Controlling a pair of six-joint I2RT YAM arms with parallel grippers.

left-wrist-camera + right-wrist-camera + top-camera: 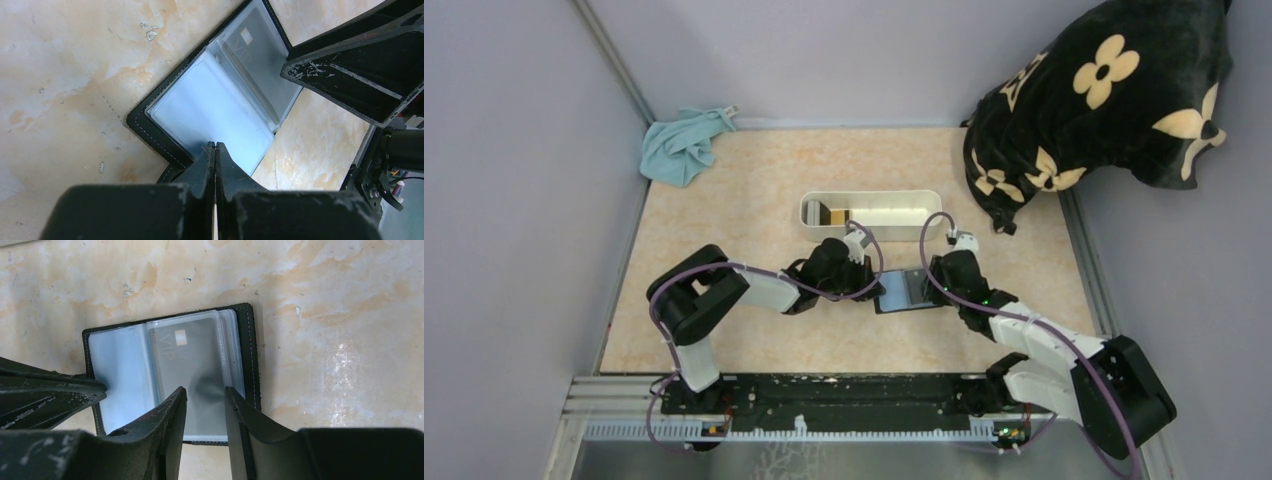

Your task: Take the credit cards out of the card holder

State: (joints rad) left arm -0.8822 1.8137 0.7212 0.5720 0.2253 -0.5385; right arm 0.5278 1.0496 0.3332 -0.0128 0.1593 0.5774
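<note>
A small black folding card holder (911, 291) lies open and flat on a marbled beige table (724, 200), between the tips of the two arms, its pale blue-grey clear-plastic pages facing up. The left gripper (215, 152) has its jaws clenched together, with their tip at the near edge of the left-hand page. Whether it pinches that thin sheet or only presses on it cannot be told. The right gripper (205, 402) hangs over the right-hand page, jaws parted and holding nothing. Just ahead of them a thin grey plastic credit card (192, 355) marked VIP sits inside its sleeve. Its long axis runs away from the right wrist, in line with the fingers, and its near short edge lies between them. The right arm is nearer and likely draws it out while the left steadies.
</note>
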